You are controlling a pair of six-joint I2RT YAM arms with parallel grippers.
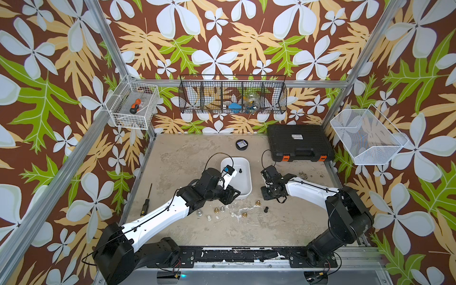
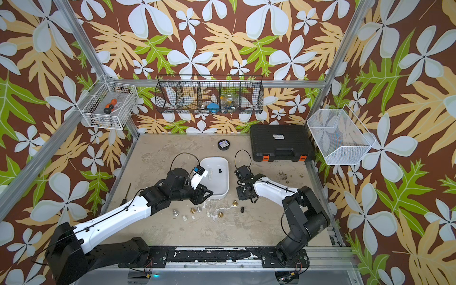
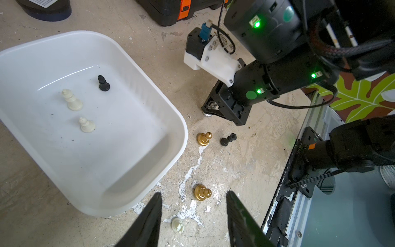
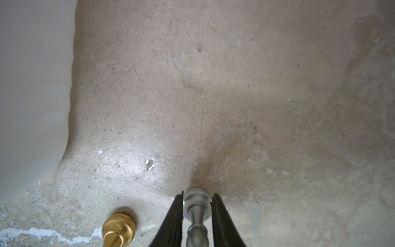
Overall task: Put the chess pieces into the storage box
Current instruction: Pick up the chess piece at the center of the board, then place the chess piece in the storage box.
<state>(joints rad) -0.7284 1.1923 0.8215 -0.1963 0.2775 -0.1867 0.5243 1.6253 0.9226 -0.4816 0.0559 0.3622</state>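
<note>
Across the worn beige table (image 1: pixel 222 234), a black hard plastic case with orange latches (image 1: pixel 299 143) sits far right. The white, shallow, round-cornered plastic storage box (image 1: pixel 244 186) lies mid-table.

The left gripper (image 3: pixel 193 193) hangs spread and empty above the table at the box's near edge, its fingers cut off by the left wrist view's edge. The right gripper (image 4: pixel 198 193), beside the box's near right corner, pinches a silver metallic chess piece (image 4: pixel 196 202). Both top views hide that piece under the gripper.

Three chess pieces stand in the box: a tall cream-white piece (image 3: pixel 72 100), a shorter cream-white piece (image 3: pixel 86 125) and a black piece (image 3: pixel 103 83). In a top view the left arm's white camera mount (image 1: pixel 228 174) covers the cream pair.

Eight more rest loose just near of the box:
- three gold pieces (image 1: pixel 216 210) (image 1: pixel 244 214) (image 1: pixel 257 203)
- two silver pieces (image 1: pixel 199 213) (image 1: pixel 222 209)
- two cream pieces (image 1: pixel 209 217) (image 1: pixel 232 214)
- one black pawn (image 1: pixel 266 209)
</note>
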